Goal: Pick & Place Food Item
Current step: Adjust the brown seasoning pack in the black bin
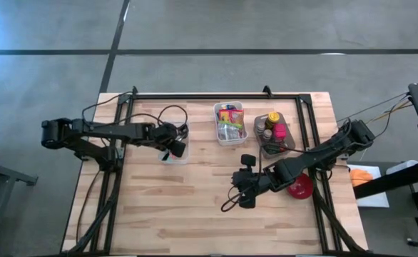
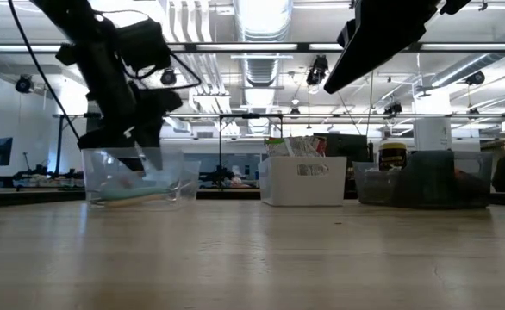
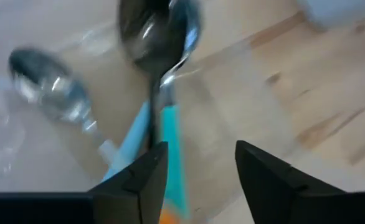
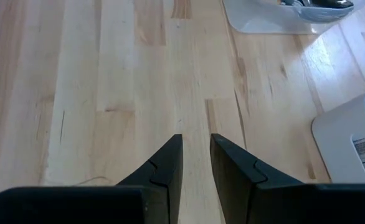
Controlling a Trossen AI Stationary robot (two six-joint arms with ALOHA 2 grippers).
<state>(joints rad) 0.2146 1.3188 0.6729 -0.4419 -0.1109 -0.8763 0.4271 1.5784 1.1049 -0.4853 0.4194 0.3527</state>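
A clear bin (image 1: pixel 172 154) stands on the table's left half with three spoons in it: one with a teal handle (image 3: pixel 170 134), one with a pale blue handle (image 3: pixel 123 149) and a dark one. My left gripper (image 3: pixel 198 168) hangs open just above this bin, pointing steeply down, and the teal handle runs below the gap between its fingers. I cannot see it touching any spoon. A white bin (image 1: pixel 230 123) of packaged food items stands at the far middle. My right gripper (image 4: pixel 197 146) hovers over bare wood near the table's middle, its fingers a narrow gap apart with nothing between them.
A dark bin (image 1: pixel 275 134) with jars and bottles stands right of the white bin. A red bowl (image 1: pixel 299 185) sits under the right arm. A black frame (image 1: pixel 216 96) runs round the table top. Bare wood stretches along the near side (image 1: pixel 195 221).
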